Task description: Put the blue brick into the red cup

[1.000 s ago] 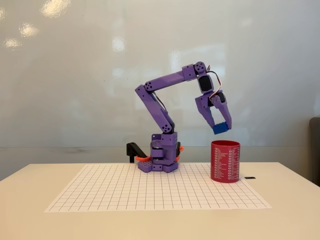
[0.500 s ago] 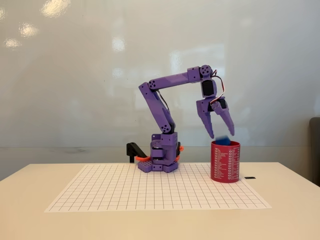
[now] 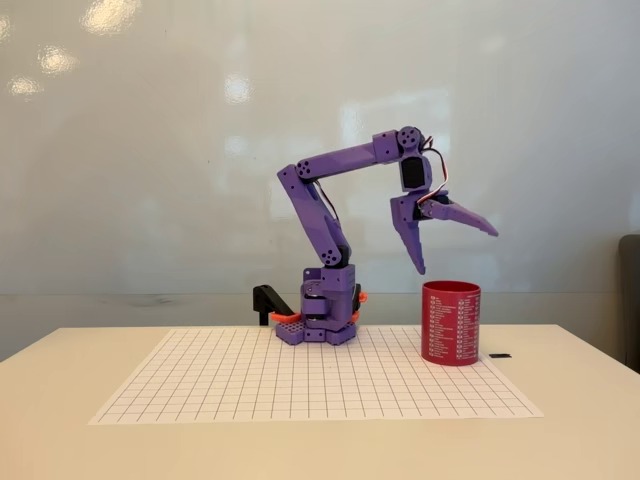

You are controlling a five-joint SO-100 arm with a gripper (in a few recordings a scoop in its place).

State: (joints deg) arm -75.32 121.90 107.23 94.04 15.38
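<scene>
Tool [image 3: 456,250] now spread wide and empty just above red cup [image 3: 451,322], blue brick gone from between fingers since a second ago, presumably dropped inside.

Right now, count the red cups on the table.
1. The red cup stands on the grid sheet's right part, below the open hand. Anything inside the cup is hidden.

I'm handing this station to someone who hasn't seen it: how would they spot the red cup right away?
Start at the white gridded sheet covering the table, with the purple arm standing at its far edge. Follow the sheet to its right side in the fixed view, below the open gripper: the red cup stands upright there. It is the only red cylinder, with columns of small white print.
</scene>
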